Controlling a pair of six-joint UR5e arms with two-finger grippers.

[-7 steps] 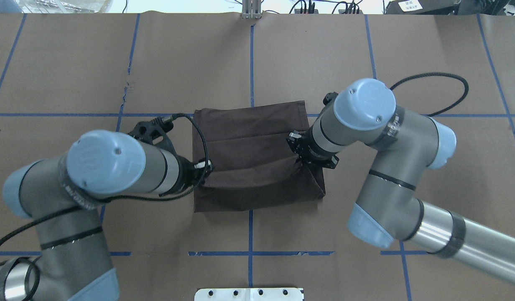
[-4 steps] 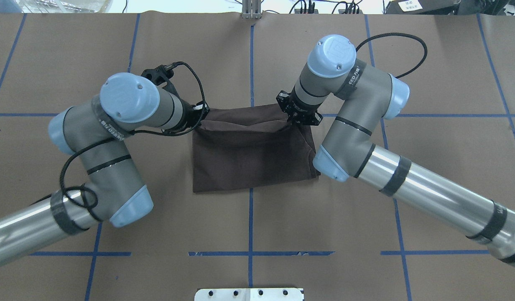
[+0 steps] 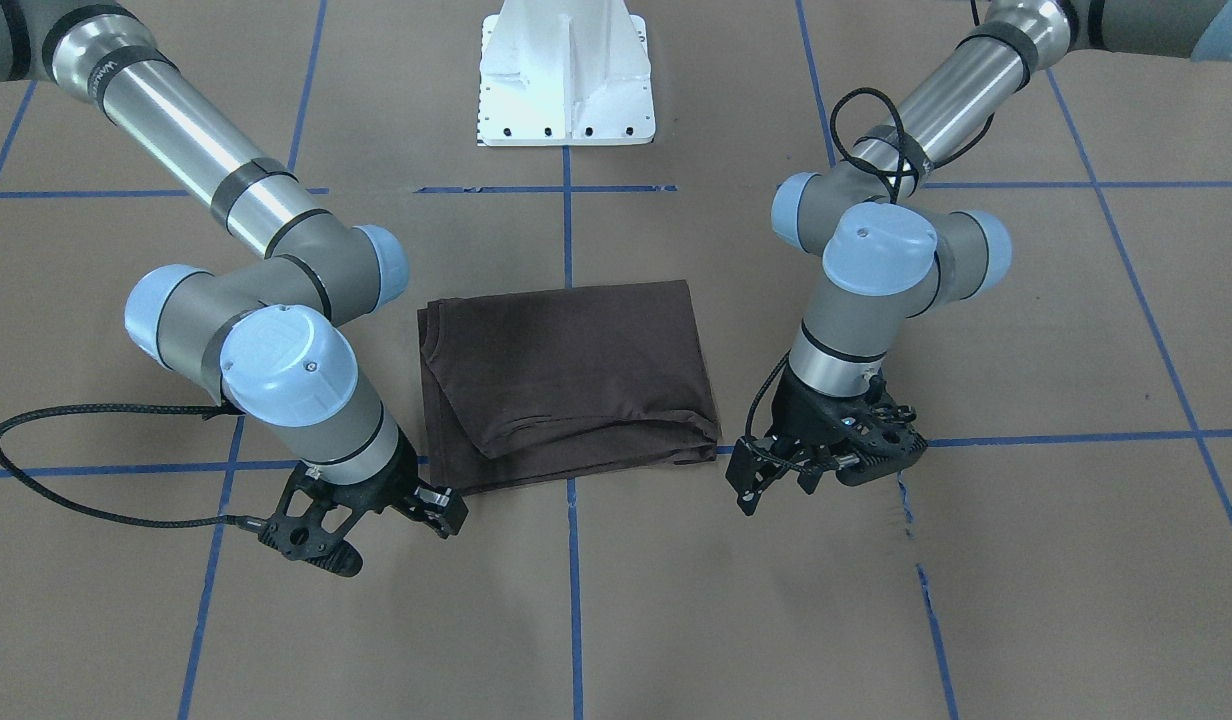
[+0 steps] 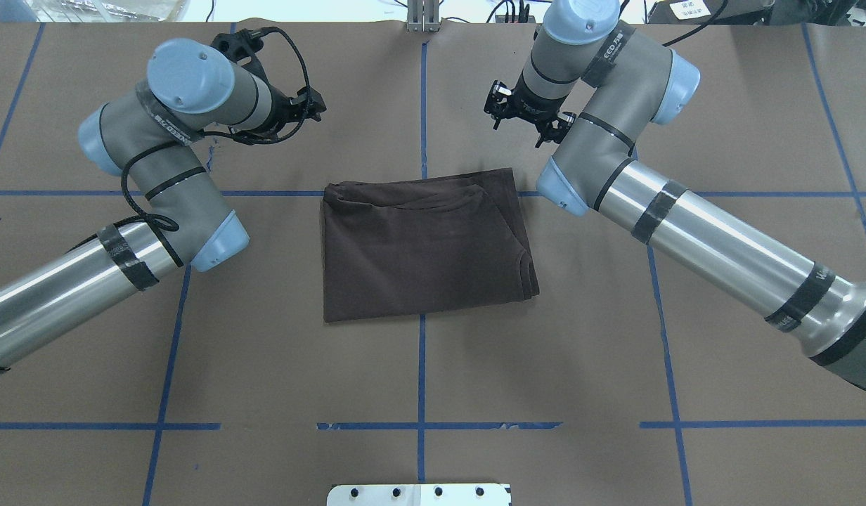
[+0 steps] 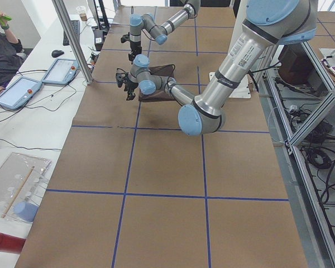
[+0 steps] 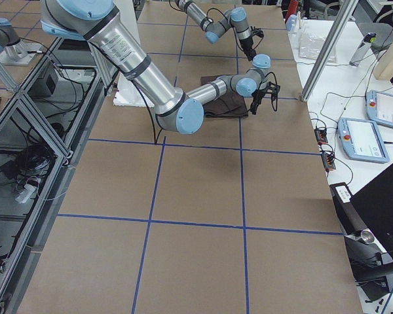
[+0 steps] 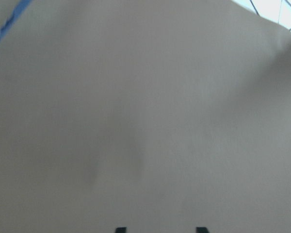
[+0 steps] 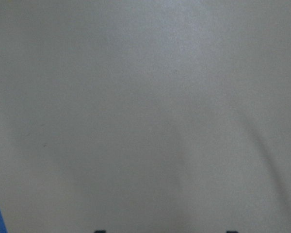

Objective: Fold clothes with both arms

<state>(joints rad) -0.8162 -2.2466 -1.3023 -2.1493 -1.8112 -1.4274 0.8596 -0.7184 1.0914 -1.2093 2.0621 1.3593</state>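
In the front-facing view the dark brown T-shirt (image 3: pixel 566 380) lies folded into a flat rectangle at the middle of the paper-covered table (image 3: pixel 1026 560). Its layered edges face the near side. The right gripper (image 3: pixel 431 505) hangs off its near left corner and the left gripper (image 3: pixel 776 480) hangs off its near right corner. Neither touches the cloth. The white mounting pedestal (image 3: pixel 566 80) stands at the far edge.

From overhead, both grippers sit beyond the shirt's far edge, the left one to the left and the right one to the right. Both are well apart from the shirt, which straddles a blue tape line (image 4: pixel 421 372).

The exterior left and exterior right views show the shirt small and far off, lying to one side of both grippers.

In the left wrist view there is only blurred bare paper, with two black fingertips (image 7: pixel 120 230) set apart at the bottom edge and nothing between them. In the right wrist view the tips stand wider still, again over bare paper.
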